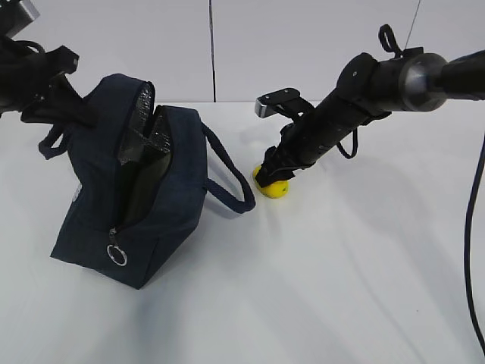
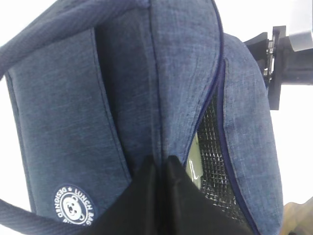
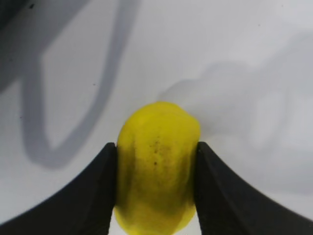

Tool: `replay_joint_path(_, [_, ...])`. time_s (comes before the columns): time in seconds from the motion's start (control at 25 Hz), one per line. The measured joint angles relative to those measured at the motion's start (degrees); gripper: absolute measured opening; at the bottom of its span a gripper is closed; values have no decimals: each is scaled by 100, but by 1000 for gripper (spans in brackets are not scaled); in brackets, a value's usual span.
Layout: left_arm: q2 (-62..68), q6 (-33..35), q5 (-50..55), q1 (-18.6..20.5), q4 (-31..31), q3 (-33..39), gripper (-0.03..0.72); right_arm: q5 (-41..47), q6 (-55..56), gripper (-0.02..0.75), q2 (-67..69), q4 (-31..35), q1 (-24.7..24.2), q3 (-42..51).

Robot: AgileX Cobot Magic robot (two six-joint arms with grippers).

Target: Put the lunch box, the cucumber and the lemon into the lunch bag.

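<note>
Right gripper (image 3: 156, 188) pinches something; left gripper (image 2: 159, 196) clamped tight.

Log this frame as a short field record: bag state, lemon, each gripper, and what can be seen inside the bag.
bag: navy lunch bag on the white table, zipper open, top gaping
bag interior: silver lining; a pale green edge shows inside, likely the lunch box lid
cucumber: not visible in any view
lemon: lemon on the table right of the bag, outside it
left gripper: left gripper shut, pinching the bag's fabric at its opening
right gripper: right gripper with fingers against both sides of the lemon, not yet lifted
</note>
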Motion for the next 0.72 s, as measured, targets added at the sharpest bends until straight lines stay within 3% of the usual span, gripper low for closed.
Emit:
replay_joint_path(0.56, [0, 0, 84, 0, 0, 0, -5, 345, 108, 350, -675, 0, 0, 0])
replay_joint_path(0.72, [0, 0, 119, 0, 0, 0, -5, 466, 290, 349, -905, 446, 0, -91])
